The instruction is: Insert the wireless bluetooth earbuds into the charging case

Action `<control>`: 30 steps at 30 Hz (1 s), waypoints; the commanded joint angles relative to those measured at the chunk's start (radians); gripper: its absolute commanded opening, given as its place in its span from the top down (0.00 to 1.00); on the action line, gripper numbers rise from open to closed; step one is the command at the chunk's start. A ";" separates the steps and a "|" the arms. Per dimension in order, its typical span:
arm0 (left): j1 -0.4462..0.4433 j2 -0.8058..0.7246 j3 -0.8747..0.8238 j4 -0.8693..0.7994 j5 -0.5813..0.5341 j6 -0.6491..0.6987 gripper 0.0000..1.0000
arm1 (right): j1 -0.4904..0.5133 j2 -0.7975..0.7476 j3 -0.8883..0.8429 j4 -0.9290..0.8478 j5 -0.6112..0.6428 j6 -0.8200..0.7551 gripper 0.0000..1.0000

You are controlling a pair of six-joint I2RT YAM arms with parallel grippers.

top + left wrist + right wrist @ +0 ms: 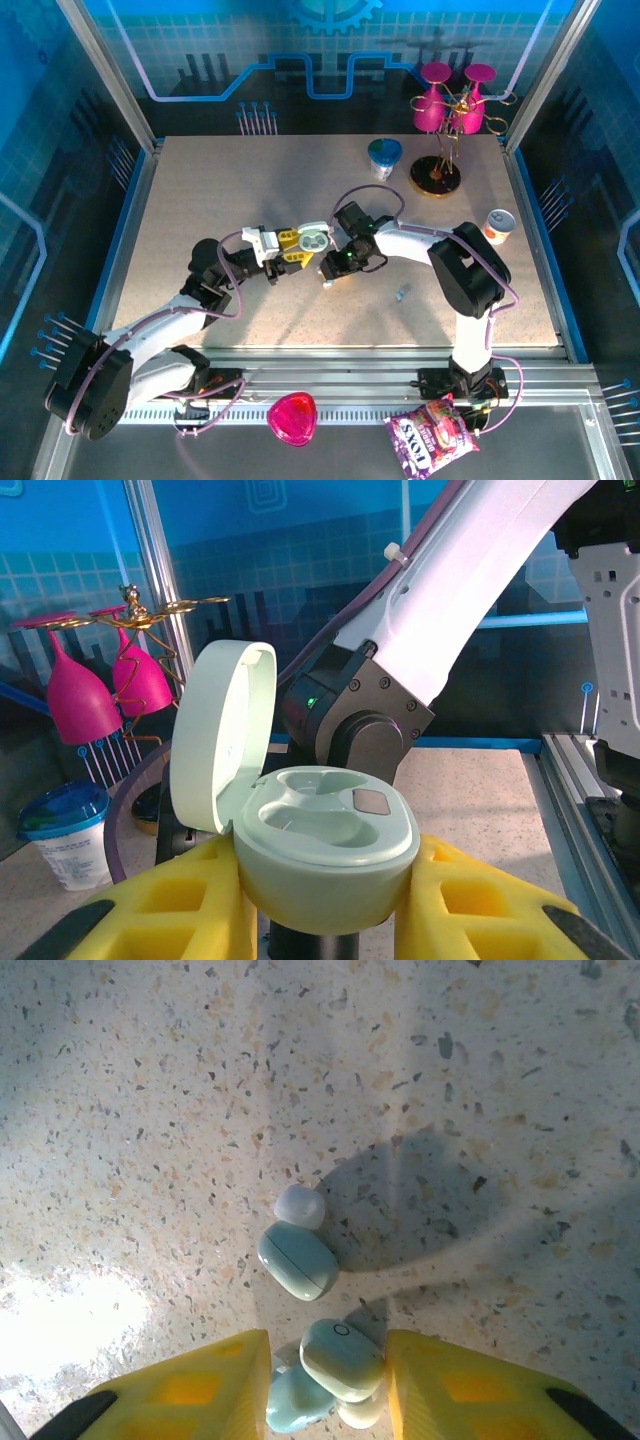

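My left gripper is shut on a pale green charging case, yellow fingers pressing both its sides. The lid stands open to the left and both wells look bare. From above, the case hangs mid-table in the left gripper. My right gripper points down at the table with its jaws a narrow gap apart. Between them lie a pale green earbud against the right finger and a light-blue earbud by the left finger. Another earbud with a white tip lies just ahead. The right gripper is beside the case.
A blue-lidded cup, a stand with pink glasses and a small can stand at the back right. A tiny pale object lies right of the grippers. The right arm looms close behind the case.
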 commanded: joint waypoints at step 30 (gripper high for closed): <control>0.005 -0.029 0.018 0.001 0.007 0.017 0.74 | 0.042 0.003 0.071 -0.159 0.310 0.024 0.70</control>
